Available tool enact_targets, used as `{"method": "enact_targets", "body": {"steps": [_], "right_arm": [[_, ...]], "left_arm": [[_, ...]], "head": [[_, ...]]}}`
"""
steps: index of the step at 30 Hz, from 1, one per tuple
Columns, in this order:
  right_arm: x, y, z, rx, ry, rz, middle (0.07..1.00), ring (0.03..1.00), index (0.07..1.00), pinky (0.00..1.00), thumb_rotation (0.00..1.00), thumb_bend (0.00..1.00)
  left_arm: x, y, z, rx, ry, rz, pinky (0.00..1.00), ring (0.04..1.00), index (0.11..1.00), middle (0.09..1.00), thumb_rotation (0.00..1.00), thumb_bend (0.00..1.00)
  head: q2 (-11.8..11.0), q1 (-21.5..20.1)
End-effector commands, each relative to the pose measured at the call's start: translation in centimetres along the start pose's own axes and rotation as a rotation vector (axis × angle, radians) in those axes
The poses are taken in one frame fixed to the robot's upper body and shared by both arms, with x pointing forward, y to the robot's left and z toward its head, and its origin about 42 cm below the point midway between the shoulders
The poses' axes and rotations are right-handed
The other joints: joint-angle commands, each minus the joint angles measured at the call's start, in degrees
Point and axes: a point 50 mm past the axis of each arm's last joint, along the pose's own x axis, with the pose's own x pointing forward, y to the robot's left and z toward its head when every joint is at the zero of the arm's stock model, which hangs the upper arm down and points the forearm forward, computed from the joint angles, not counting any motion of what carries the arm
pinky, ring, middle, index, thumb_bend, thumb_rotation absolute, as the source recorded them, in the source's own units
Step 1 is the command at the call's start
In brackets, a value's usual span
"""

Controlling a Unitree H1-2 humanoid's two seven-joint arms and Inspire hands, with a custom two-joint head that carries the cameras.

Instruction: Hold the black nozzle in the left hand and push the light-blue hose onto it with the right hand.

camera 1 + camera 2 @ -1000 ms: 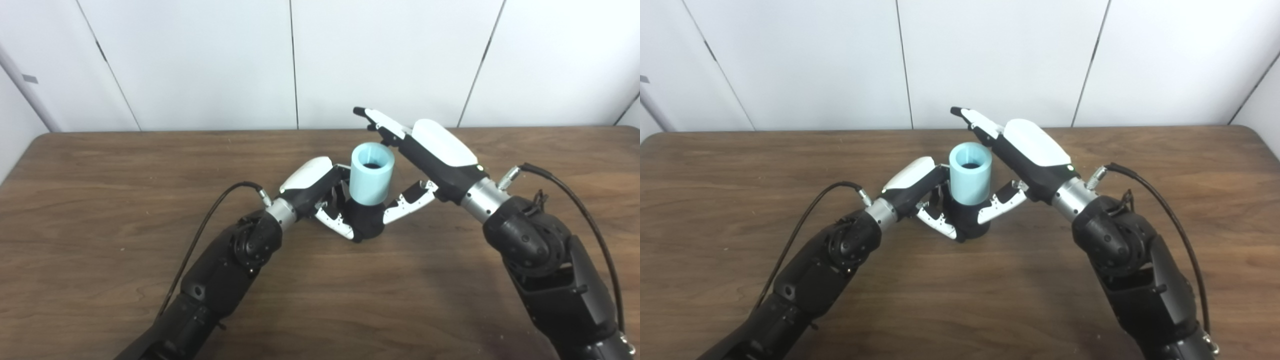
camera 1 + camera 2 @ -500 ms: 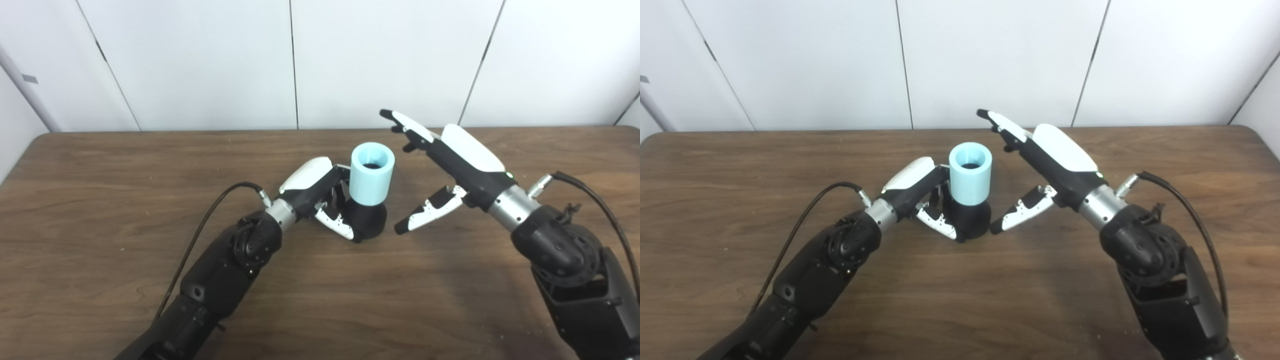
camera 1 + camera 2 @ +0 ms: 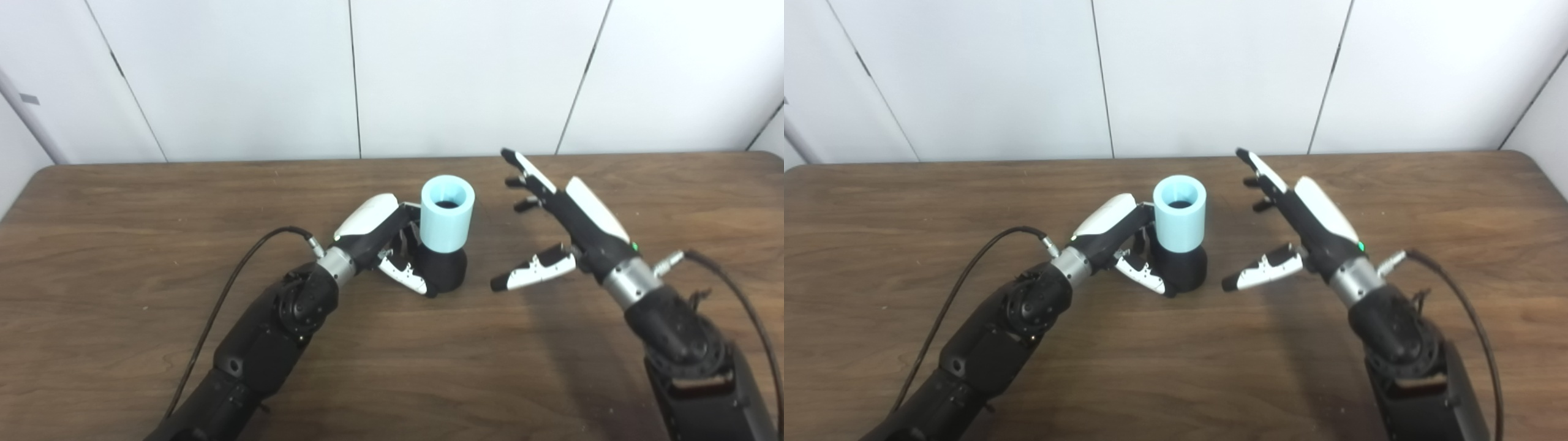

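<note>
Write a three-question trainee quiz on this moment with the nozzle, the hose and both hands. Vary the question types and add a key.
1. True or false: the right hand is gripping the light-blue hose.
2. Which hand holds the black nozzle? A. the left hand B. the right hand C. neither
3. Fill in: the hose stands upright on top of the ____.

Key
1. False: it is open, fingers apart, clear of the hose.
2. A: its fingers wrap the nozzle's base on the table.
3. nozzle
</note>
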Motion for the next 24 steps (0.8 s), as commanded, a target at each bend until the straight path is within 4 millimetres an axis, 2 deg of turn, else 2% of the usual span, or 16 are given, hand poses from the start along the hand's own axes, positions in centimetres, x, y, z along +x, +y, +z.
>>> {"method": "enact_targets", "body": {"steps": [1,2,3,6,10,23,24], "right_arm": [[0.5,-0.8,1.0,-0.006,-0.060,-0.054,0.992,0.894,1.000,0.73,0.03,0.82],[0.4,-0.6,0.9,-0.001,-0.057,-0.053,0.993,0.894,1.000,0.73,0.04,0.83],[0.3,-0.5,0.8,0.004,-0.055,-0.050,0.993,0.894,1.000,0.73,0.04,0.83],[0.1,-0.2,0.5,0.008,-0.049,-0.039,0.992,0.894,1.000,0.74,0.05,0.83],[0.0,-0.1,0.3,0.005,-0.048,-0.027,0.993,0.896,1.000,0.75,0.05,0.83],[-0.6,0.4,-0.2,0.035,-0.045,-0.019,1.000,0.902,1.000,0.75,0.05,0.83],[-0.7,0.3,-0.2,0.043,-0.046,-0.023,1.000,0.902,1.000,0.75,0.05,0.83]], "left_arm": [[-0.9,-0.1,-1.5,-0.006,0.076,-0.019,0.45,0.492,0.518,0.476,0.00,0.52],[-1.0,-0.1,-1.6,-0.008,0.078,-0.018,0.49,0.528,0.603,0.554,0.03,0.70],[-1.1,0.0,-1.6,-0.009,0.081,-0.019,0.53,0.565,0.669,0.616,0.05,0.81],[-1.3,0.2,-1.7,0.011,0.088,-0.028,0.63,0.709,0.774,0.747,0.10,0.90],[-1.6,0.5,-1.9,0.043,0.095,-0.034,0.72,0.799,0.829,0.826,0.15,0.92],[-2.5,0.8,-2.2,0.052,0.115,-0.037,0.75,0.826,0.849,0.856,0.17,0.93],[-2.7,1.0,-2.3,0.044,0.119,-0.032,0.75,0.826,0.850,0.856,0.17,0.93]], "head": [[0.02,0.02],[0.16,0.11],[0.16,0.11],[0.24,0.12],[0.05,0.07],[-0.12,0.14],[-0.71,0.11]]}}
